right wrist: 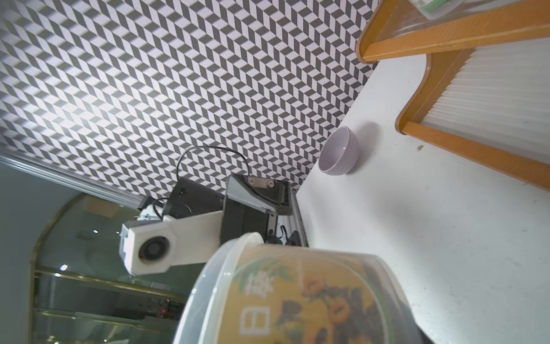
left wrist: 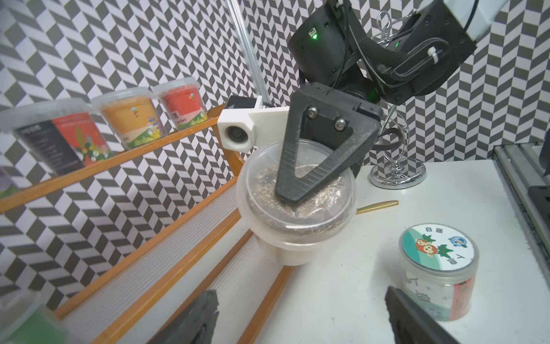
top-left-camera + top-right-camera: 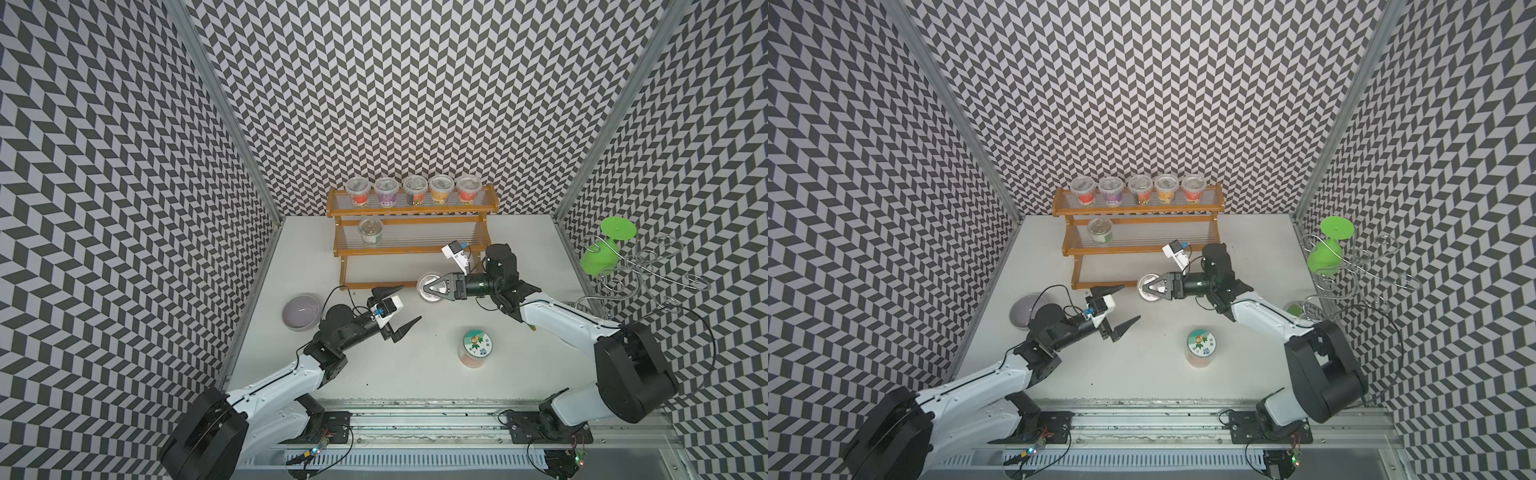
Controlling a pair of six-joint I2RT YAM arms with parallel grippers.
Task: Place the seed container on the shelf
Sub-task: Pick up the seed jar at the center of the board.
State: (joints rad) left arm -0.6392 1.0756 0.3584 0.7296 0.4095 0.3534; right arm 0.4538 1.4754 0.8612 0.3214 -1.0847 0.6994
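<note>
The seed container [image 3: 424,281] [image 3: 1144,283] is a clear lidded cup of grey-tan seeds with a yellow flowered label [image 1: 300,300]. It hangs upright just in front of the lowest tier of the shelf [image 3: 411,250] [image 3: 1133,250], the orange-framed three-tier rack. My right gripper [image 3: 429,289] [image 3: 1148,288] is shut on it. One black finger lies across the lid [image 2: 297,178]; the other finger is hidden behind the cup. My left gripper [image 3: 410,303] [image 3: 1131,302] [image 2: 300,293] stands wide open and holds nothing, a little to the front left of the cup.
Several colored cups [image 3: 413,191] line the top tier and one green-labelled cup [image 3: 370,230] sits on the middle tier. A purple bowl [image 3: 301,311] stands at the left, a cartoon-lidded jar [image 3: 476,347] at the front. A silver wire stand [image 3: 648,270] with a green cup [image 3: 598,253] is at the right.
</note>
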